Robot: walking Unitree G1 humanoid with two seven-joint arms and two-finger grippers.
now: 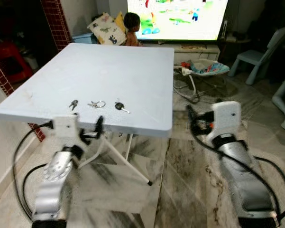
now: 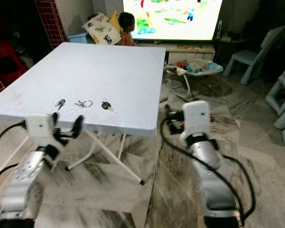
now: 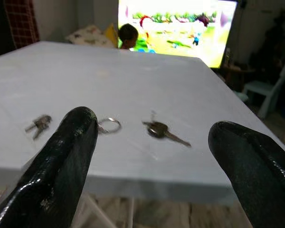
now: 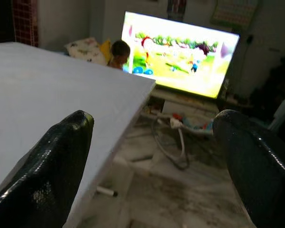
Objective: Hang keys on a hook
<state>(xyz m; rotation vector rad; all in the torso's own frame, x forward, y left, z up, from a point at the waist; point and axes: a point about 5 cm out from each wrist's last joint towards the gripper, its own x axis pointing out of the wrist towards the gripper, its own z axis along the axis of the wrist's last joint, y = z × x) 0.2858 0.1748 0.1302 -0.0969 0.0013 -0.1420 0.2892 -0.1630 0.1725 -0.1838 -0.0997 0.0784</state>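
The left gripper (image 3: 151, 156) hovers at the near edge of the white bench (image 1: 109, 71), jaws spread wide and holding nothing. Just beyond it lie three sets of keys: a black-headed key (image 3: 157, 129), a ring of keys (image 3: 109, 125) and a small pair (image 3: 39, 123). The right gripper (image 4: 151, 161), jaws also spread, hangs beside the bench over the marble floor (image 1: 180, 180). A television (image 1: 175, 16) glows behind.

Both arms reach forward, left pincer (image 3: 151, 156) and right pincer (image 4: 154, 161) seemingly agape.

Silver arms are ending in white wrist housings, black cables are looping alongside, and glossy black fingers (image 3: 61, 161) are showing scuffs.
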